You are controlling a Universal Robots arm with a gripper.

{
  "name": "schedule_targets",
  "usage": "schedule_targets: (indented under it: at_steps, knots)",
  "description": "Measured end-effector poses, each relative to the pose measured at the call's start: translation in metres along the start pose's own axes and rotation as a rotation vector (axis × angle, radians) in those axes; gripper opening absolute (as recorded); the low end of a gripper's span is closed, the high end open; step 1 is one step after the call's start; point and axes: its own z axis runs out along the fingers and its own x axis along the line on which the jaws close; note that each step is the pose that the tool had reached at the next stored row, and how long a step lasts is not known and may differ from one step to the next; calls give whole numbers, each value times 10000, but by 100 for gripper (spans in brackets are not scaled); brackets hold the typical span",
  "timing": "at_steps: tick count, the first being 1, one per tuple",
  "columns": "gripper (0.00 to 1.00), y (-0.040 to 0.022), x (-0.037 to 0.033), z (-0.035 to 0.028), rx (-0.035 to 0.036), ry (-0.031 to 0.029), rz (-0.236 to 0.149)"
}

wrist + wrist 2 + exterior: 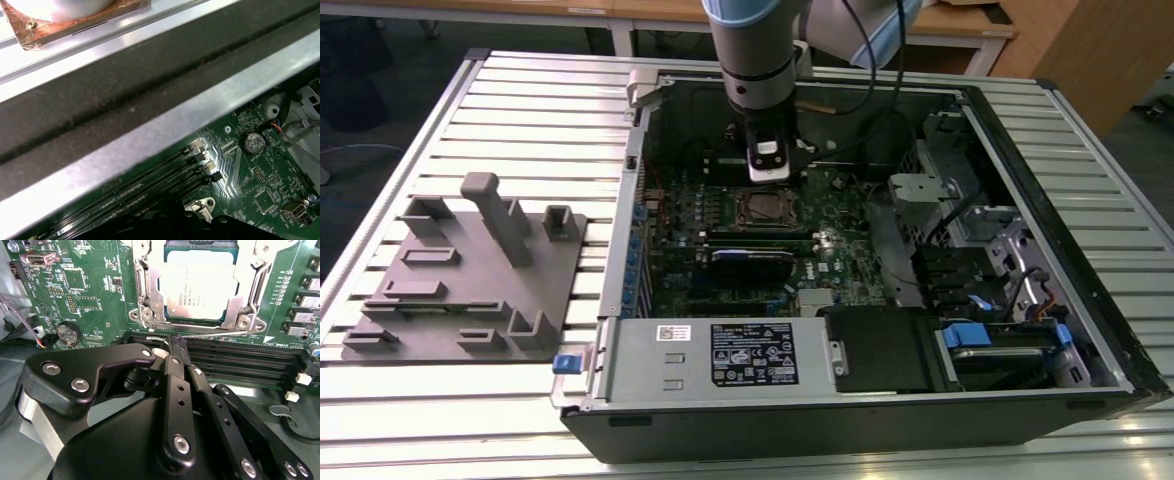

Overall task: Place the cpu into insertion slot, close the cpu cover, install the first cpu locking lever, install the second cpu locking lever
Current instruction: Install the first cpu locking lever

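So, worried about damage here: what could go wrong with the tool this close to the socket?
The tool sits at the thin lever beside the cover; slipping off, it might scrape the green board. The long black slots lie right by its tip, so a hard push could strike them.

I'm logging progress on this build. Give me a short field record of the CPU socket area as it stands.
cpu: lies flat inside the cover's window, metal top showing
cpu cover: down around the cpu's edges
locking lever: thin rod lying along the cover's edge nearest the gripper
gripper: jaws together, tips at that rod; contact cannot be told
memory slots: long, black, just beside the gripper's tips
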Motion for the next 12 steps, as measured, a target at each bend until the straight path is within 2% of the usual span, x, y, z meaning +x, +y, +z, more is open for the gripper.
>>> schedule_targets:
  at_steps: [3, 6, 12]
  knots:
    - [10, -6, 8, 2, -25, -36, -7]
    - [10, -15, 22, 6, -68, -110, -23]
    - [10, -16, 23, 8, -71, -114, -24]
